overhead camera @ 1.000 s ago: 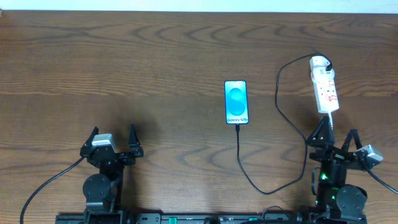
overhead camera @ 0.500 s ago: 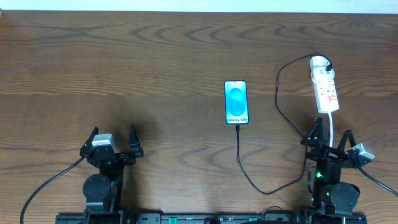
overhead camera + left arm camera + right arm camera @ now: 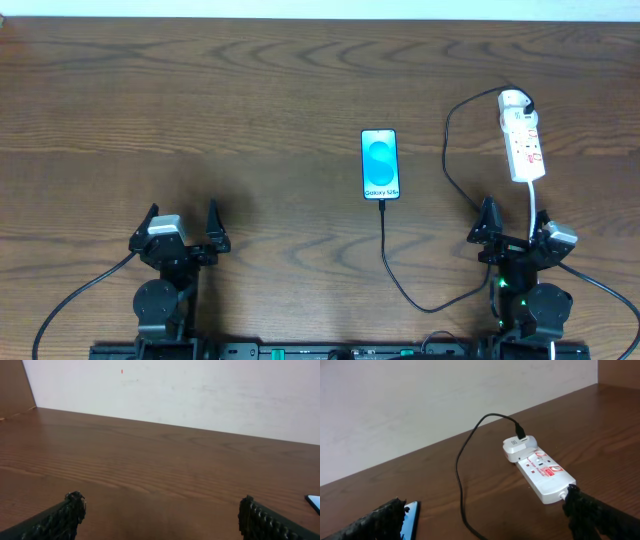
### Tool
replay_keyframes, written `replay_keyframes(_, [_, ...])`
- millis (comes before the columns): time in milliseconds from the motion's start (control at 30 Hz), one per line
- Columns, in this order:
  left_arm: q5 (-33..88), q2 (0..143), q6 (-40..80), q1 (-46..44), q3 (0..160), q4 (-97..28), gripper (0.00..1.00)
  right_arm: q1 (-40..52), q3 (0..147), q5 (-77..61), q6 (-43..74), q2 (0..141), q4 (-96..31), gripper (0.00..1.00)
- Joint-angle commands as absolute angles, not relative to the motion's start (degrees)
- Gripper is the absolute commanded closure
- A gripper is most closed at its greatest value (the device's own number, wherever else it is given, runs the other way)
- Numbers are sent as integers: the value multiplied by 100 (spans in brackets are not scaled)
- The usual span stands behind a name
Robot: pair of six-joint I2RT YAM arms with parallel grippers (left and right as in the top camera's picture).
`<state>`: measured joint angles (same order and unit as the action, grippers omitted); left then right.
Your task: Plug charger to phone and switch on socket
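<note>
The phone (image 3: 380, 164) lies flat at mid table, its blue screen lit. The charger (image 3: 384, 240), a thin black cable, runs from the phone's near edge toward me, curves right and loops up to a white adapter (image 3: 519, 445) at the far end of the socket (image 3: 522, 137). The cable's tip meets the phone's lower edge. My right gripper (image 3: 515, 222) hovers open just in front of the socket's near end, holding nothing. In the right wrist view, the socket (image 3: 540, 467), cable (image 3: 461, 485) and a corner of the phone (image 3: 411, 512) lie ahead of the right gripper (image 3: 484, 499). My left gripper (image 3: 180, 225) stands open at the front left, empty.
The socket's white cord (image 3: 537, 200) runs from its near end toward my right arm. Bare brown wood lies ahead of the left gripper (image 3: 160, 502), with a pale wall (image 3: 200, 390) behind the table's far edge.
My right gripper has shifted left and turned toward the middle of the table, still open. The left arm, phone, cable and socket have not moved.
</note>
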<state>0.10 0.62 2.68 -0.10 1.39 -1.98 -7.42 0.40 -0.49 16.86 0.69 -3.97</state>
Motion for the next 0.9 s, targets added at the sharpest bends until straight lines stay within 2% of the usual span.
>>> replay_keyframes(0, [-60, 23, 172, -12, 23, -403, 0, -784, 30, -121, 1535, 30, -412, 1])
replay_keyframes(300, [-60, 23, 172, -12, 23, -403, 0, -784, 30, -117, 1520, 30, -414, 1])
replay_keyframes(533, [-60, 23, 172, -12, 23, -403, 0, -781, 27, -377, 128, 32, -410, 1])
replay_keyframes(867, [-60, 23, 172, -12, 23, -403, 0, -781, 27, -390, 12, 32, -412, 1])
